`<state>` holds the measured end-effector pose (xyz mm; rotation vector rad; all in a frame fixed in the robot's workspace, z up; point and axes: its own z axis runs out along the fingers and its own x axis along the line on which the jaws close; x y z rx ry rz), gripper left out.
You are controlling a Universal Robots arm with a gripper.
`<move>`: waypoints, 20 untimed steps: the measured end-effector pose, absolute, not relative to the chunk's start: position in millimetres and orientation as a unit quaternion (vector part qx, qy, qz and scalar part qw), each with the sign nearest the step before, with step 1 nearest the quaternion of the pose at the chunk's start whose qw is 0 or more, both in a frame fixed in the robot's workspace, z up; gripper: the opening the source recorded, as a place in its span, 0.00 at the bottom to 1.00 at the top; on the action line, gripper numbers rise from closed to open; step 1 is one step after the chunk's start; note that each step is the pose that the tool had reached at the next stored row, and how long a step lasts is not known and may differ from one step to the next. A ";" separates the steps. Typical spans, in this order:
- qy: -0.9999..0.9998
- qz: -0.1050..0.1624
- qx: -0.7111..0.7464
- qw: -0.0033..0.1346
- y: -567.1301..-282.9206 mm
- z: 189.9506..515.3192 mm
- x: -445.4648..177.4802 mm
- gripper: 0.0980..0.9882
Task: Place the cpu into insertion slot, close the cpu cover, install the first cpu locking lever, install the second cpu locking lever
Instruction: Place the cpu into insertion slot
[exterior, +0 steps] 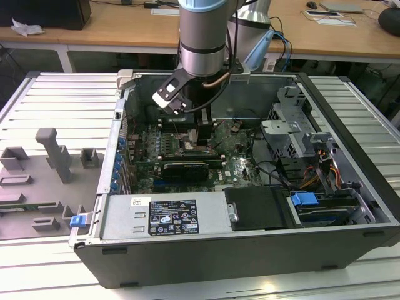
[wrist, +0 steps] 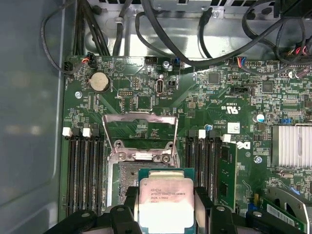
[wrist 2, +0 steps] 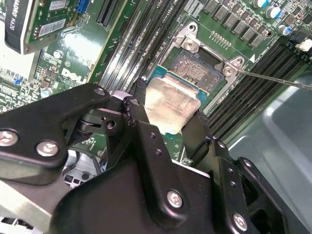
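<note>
Black fingers of the hand grasp the cpu by two opposite edges, with its silver-grey metal top facing up. Just beneath and beyond the hand lies the insertion slot, a dark square socket on the green motherboard. Whether the cpu touches the slot cannot be told. On the far side of the slot from the hand, the cpu cover stands tilted up and open. Long memory slots run along either side of the hand, all inside an open computer case.
</note>
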<state>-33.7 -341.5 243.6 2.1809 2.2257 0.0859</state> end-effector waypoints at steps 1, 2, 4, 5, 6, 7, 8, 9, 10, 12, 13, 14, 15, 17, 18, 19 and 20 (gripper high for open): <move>0.714 0.028 0.700 0.012 -341.5 243.6 -34.0 0.50; 0.714 0.028 0.700 0.012 -341.5 243.5 -34.1 0.50; 0.714 0.028 0.700 0.012 -341.5 243.4 -34.6 0.50; 0.714 0.028 0.700 0.012 -341.5 243.4 -34.8 0.50; 0.714 0.028 0.700 0.012 -341.5 243.3 -35.2 0.50; 0.714 0.028 0.700 0.012 -341.4 243.1 -35.6 0.50; 0.714 0.028 0.700 0.012 -341.3 242.8 -36.1 0.50; 0.714 0.028 0.700 0.012 -340.9 242.6 -36.3 0.50; 0.714 0.028 0.700 0.012 -340.1 242.3 -36.7 0.50; 0.714 0.028 0.700 0.012 -338.3 241.6 -37.2 0.50; 0.714 0.028 0.700 0.012 -336.4 240.8 -37.5 0.50; 0.714 0.028 0.700 0.012 -335.2 239.7 -37.8 0.50; 0.714 0.028 0.700 0.012 -333.5 238.3 -38.1 0.50; 0.714 0.028 0.700 0.012 -327.5 232.1 -38.8 0.50; 0.714 0.028 0.700 0.012 -325.7 230.2 -38.8 0.50; 0.714 0.028 0.700 0.012 -323.2 227.9 -39.0 0.50; 0.714 0.028 0.700 0.012 -320.0 224.4 -39.3 0.50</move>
